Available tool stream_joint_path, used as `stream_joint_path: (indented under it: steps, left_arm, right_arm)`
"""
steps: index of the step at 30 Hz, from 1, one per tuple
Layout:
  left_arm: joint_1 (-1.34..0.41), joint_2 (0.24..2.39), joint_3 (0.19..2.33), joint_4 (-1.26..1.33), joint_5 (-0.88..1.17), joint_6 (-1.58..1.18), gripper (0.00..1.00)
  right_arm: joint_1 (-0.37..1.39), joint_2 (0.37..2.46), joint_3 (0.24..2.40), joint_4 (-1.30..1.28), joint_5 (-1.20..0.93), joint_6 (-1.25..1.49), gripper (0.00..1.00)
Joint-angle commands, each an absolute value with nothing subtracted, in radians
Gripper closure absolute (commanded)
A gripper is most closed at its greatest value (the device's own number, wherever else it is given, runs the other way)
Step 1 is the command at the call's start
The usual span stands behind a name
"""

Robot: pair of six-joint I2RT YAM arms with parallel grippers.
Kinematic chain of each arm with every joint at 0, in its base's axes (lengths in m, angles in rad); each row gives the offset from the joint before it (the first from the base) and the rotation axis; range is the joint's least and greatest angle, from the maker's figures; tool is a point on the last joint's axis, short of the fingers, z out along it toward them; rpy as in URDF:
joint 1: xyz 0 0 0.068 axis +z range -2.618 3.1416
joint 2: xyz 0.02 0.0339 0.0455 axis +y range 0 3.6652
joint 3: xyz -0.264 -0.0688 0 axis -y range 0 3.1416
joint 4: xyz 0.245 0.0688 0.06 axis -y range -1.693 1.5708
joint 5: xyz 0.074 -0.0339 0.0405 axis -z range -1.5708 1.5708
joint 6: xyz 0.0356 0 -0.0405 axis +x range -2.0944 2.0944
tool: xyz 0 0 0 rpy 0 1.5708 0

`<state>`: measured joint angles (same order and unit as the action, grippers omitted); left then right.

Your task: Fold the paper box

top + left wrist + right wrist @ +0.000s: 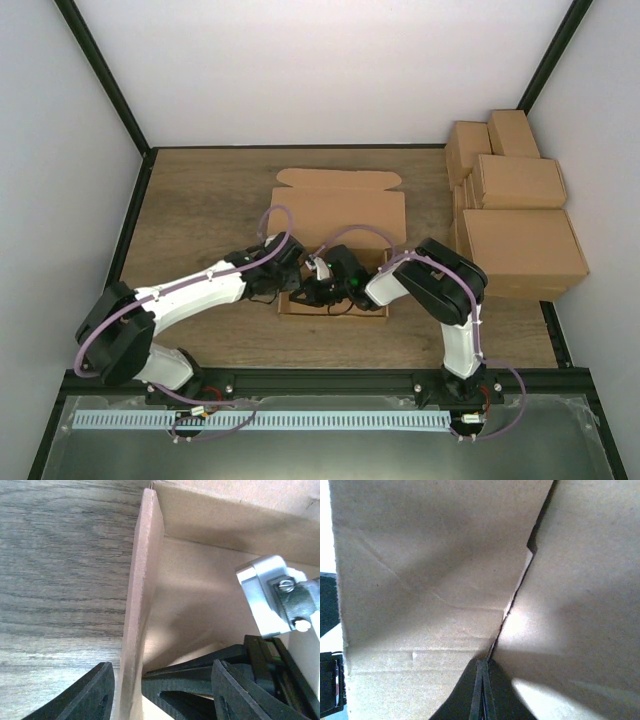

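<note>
The paper box (pixel 340 210) lies mid-table, its lid panel flat at the back and its near part (pixel 300 305) folded up into low walls. My left gripper (pixel 288 268) is at the box's left wall. In the left wrist view it (pixel 160 697) stands open, with the upright cardboard wall (pixel 142 605) between its fingers, close to the left finger (pixel 95 695) and not pinched. My right gripper (pixel 325 282) reaches inside the box. In the right wrist view it (pixel 481 690) is shut, its tip pressed into the seam between two cardboard panels (pixel 435 570).
Several finished brown cartons (pixel 515 210) are stacked at the back right of the wooden table (pixel 200 200). White enclosure walls with black frame posts (pixel 100 70) surround the table. Both arms meet over the box's near part.
</note>
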<state>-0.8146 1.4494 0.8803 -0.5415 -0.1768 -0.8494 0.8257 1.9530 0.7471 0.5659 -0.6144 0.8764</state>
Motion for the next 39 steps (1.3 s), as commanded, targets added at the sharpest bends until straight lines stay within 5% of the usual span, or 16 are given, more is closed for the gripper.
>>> stream_joint_path:
  steps: [1, 15, 28, 39]
  left_arm:
    - [-0.82, 1.395, 0.87, -0.557, -0.213, -0.861, 0.42]
    - [-0.722, 1.215, 0.954, -0.679, -0.306, -0.778, 0.09]
    - [-0.253, 1.353, 0.959, -0.31, 0.248, -0.496, 0.17]
    - [-0.238, 1.767, 1.279, -0.27, 0.329, -0.333, 0.15]
  right_arm:
    - [0.844, 1.982, 0.77, 0.547, -0.614, 0.875, 0.99]
    - [0.845, 1.989, 0.787, 0.516, -0.615, 0.852, 0.99]
    - [0.846, 1.98, 0.801, 0.498, -0.627, 0.84, 0.99]
    - [0.858, 1.978, 0.841, 0.451, -0.616, 0.81, 0.99]
